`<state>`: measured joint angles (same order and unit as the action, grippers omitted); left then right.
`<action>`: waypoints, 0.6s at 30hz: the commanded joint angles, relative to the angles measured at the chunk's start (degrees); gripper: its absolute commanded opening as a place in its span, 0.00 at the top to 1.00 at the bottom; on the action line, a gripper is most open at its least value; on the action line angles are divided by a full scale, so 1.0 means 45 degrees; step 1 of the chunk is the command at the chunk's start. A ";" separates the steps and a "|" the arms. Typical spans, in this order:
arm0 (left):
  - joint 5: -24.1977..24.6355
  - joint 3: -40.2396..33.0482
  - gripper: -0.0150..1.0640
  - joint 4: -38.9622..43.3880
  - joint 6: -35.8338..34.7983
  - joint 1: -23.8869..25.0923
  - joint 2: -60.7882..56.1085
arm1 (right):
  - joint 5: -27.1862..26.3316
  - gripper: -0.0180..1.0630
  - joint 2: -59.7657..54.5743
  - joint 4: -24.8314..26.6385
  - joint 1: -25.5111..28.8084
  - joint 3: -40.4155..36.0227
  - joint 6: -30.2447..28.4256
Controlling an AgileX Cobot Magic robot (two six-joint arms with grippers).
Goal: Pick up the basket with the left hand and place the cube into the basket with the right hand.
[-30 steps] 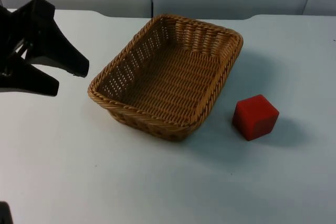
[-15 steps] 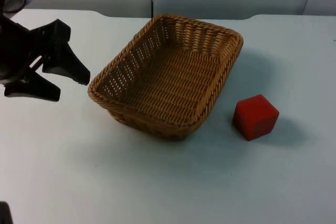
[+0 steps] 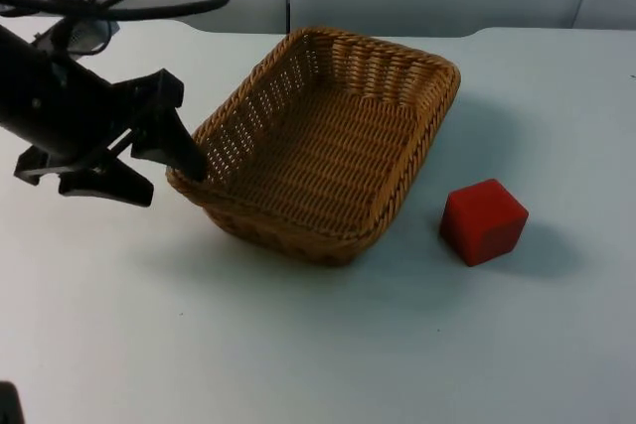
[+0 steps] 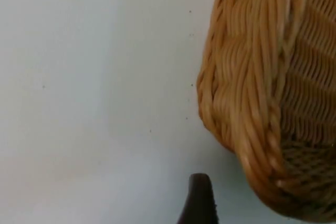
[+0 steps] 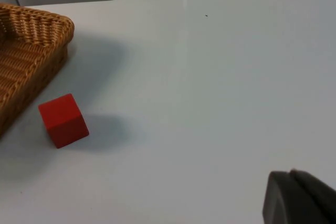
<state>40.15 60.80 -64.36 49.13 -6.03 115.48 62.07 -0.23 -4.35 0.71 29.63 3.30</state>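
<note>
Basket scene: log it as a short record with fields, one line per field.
basket: woven, tan, on the table, empty
cube: red, on the table beside the basket, apart from it
left tool: open at the basket's near-left corner, one finger at the rim, the other outside the wall; basket not lifted
right tool: fingertip high over bare table, away from the cube; arm waits
task state: basket not picked up, cube not placed
</note>
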 commanded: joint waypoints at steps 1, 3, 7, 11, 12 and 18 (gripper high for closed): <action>-0.0177 0.0238 0.39 -0.0131 -0.0012 -0.0213 0.0126 | -0.0047 0.99 0.0052 0.0051 -0.0034 -0.0113 -0.0068; -0.0512 0.0291 0.39 -0.0274 -0.0012 -0.0264 0.0214 | -0.0047 0.99 0.0052 0.0051 -0.0034 -0.0113 -0.0068; -0.1037 0.0291 0.39 -0.0299 -0.0012 -0.0241 0.0363 | -0.0047 0.99 0.0052 0.0051 -0.0034 -0.0113 -0.0068; -0.1552 0.0291 0.39 -0.0625 -0.0012 -0.0241 0.0679 | -0.0047 0.99 0.0052 0.0051 -0.0034 -0.0113 -0.0068; -0.1580 0.0291 0.39 -0.0886 -0.0012 -0.0241 0.0764 | -0.0047 0.99 0.0052 0.0051 -0.0034 -0.0113 -0.0068; -0.1566 0.0690 0.39 -0.1862 0.0040 -0.0241 0.1349 | -0.0047 0.99 0.0052 0.0051 -0.0034 -0.0113 -0.0068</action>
<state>33.19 63.40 -71.50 49.13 -6.89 121.51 62.07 -0.23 -4.35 0.71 29.63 3.30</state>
